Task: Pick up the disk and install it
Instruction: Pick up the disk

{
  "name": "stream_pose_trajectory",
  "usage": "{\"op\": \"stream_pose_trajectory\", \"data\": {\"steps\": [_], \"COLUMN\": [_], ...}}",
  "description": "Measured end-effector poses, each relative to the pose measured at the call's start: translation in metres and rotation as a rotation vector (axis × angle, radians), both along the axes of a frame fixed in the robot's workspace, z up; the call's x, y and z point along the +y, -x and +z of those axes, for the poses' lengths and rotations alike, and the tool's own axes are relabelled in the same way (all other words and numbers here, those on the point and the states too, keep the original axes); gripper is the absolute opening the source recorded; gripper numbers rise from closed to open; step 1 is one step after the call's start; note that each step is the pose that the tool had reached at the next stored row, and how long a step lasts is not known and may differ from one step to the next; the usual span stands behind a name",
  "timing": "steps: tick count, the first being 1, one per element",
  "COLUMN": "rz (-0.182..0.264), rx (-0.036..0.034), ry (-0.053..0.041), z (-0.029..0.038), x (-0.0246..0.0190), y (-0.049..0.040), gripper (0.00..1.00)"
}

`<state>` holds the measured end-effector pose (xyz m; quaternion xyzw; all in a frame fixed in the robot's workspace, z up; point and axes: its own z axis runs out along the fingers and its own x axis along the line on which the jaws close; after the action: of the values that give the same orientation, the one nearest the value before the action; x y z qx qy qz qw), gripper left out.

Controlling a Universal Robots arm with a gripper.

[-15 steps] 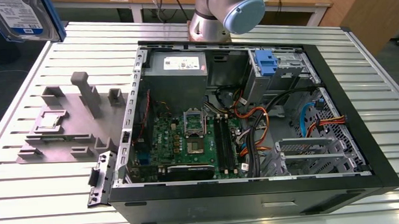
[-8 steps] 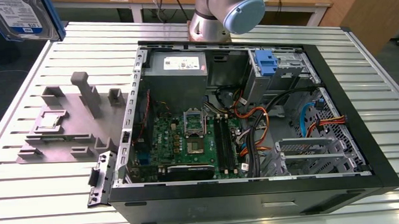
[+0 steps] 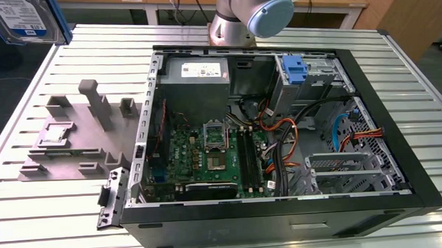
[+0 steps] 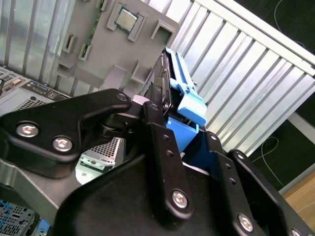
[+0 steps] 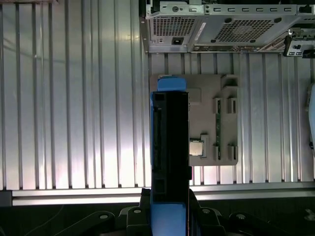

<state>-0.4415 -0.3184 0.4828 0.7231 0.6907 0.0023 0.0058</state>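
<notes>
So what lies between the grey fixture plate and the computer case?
Bare slatted table separates fixture plate and computer case, in the first wrist view.

The exterior view looks steeply down from high up onto the open computer case (image 3: 283,226) and the slatted bench (image 3: 33,213), facing the arm's base (image 3: 228,24) at the far edge. The disk (image 3: 26,20) hangs close to its lens, in the top corner on the exterior view's left. The first wrist view faces straight down along the disk's edge onto the bench. The second wrist view sits just behind the tool (image 4: 184,132), looking obliquely past its black links. All three views share the grey fixture plate (image 3: 67,146), the bench slats and part of the case.
</notes>
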Motion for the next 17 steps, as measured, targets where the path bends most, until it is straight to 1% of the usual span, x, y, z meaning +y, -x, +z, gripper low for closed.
{"op": "stream_pose_trajectory", "data": {"steps": [7,12,17], "rz": [0.0,0.0,0.0], "rx": [-0.0001,0.0,-0.0001], "ry": [0.0,0.0001,0.0], "z": [-0.0001,0.0024,0.0024], "x": [-0.0001,-0.0001,-0.0001], "y": [-0.0009,-0.001,-0.0015], "gripper": [0.37,0.37,0.37]}}
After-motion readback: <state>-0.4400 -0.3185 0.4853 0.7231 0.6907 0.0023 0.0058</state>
